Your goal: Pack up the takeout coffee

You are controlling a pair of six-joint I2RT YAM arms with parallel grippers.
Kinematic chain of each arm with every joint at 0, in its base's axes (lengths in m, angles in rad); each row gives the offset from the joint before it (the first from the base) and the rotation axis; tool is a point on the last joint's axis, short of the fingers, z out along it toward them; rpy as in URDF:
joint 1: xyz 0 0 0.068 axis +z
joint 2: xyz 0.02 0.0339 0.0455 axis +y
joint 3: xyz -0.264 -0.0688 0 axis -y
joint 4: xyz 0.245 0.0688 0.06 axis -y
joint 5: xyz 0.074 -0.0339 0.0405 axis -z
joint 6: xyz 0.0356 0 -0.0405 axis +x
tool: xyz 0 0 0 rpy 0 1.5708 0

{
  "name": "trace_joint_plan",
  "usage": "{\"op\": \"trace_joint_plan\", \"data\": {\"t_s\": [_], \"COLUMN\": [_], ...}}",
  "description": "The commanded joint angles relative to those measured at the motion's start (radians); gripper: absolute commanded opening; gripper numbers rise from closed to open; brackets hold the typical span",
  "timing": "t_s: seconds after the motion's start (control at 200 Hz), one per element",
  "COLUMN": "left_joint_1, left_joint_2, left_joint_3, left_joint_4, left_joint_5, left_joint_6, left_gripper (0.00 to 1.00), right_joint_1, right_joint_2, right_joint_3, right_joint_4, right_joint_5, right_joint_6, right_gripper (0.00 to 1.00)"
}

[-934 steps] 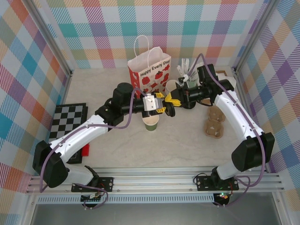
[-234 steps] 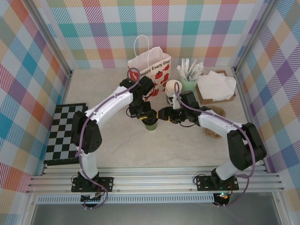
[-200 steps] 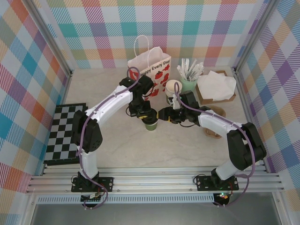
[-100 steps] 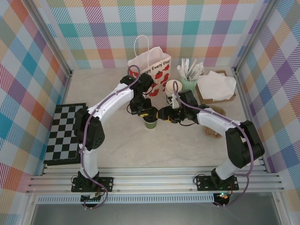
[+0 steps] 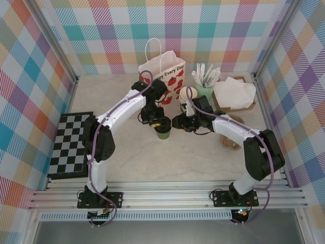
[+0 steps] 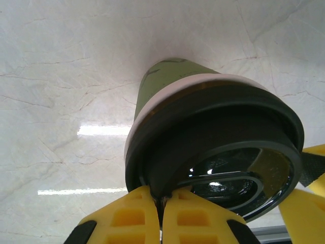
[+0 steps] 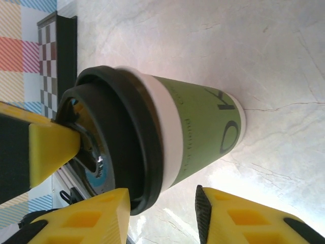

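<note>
The takeout coffee [image 5: 163,134] stands upright on the table's middle, a dark-green paper cup [image 7: 203,127] with its black lid [image 6: 218,142] seated on the rim. My left gripper [image 5: 160,122] hangs over it from behind, shut, its yellow fingertips [image 6: 137,213] pressed together against the lid's edge. My right gripper [image 5: 174,123] sits low at the cup's right side, open; its fingers [image 7: 101,216] are beside the lid rim and cup wall, with the lid's edge and bare table showing in the gap between them. The paper bag [image 5: 162,76] with red strawberries stands behind the cup.
A cream cup [image 5: 188,94] and a mint cup of white sticks [image 5: 204,90] stand right of the bag. A brown box of white paper [image 5: 234,94] sits far right, a cardboard carrier [image 5: 232,138] in front of it. A chessboard [image 5: 68,145] lies at the left.
The black lid, earlier held beside the open cup, now sits on it. Over the last second the right gripper's jaws have narrowed and both arms have edged slightly back.
</note>
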State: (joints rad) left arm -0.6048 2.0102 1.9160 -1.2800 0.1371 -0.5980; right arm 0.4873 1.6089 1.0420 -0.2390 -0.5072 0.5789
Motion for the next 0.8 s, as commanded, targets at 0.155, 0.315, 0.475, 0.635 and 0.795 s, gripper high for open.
{"op": "trace_joint_plan", "data": {"t_s": [0.155,0.315,0.475,0.635,0.795], "left_joint_1": [0.016,0.023,0.043,0.043,0.035], "left_joint_2": [0.054,0.082,0.116,0.145,0.154], "left_joint_3": [0.009,-0.015,-0.091,-0.182,-0.2], "left_joint_4": [-0.032,-0.019,0.009,0.053,0.057], "left_joint_5": [-0.03,-0.037,-0.029,0.019,0.025], "left_joint_6": [0.032,0.04,0.049,0.116,0.193], "left_gripper": [0.0,0.0,0.0,0.0,0.0], "right_joint_1": [0.02,0.031,0.032,0.038,0.032], "right_joint_2": [0.09,0.127,0.171,0.182,0.074], "right_joint_3": [0.08,0.098,0.065,0.01,0.031], "right_joint_4": [-0.129,-0.202,-0.253,-0.253,-0.178], "right_joint_5": [0.061,0.126,0.163,0.157,0.063], "right_joint_6": [-0.021,-0.016,-0.018,0.004,0.041], "right_gripper": [0.38,0.36,0.35,0.34,0.41]}}
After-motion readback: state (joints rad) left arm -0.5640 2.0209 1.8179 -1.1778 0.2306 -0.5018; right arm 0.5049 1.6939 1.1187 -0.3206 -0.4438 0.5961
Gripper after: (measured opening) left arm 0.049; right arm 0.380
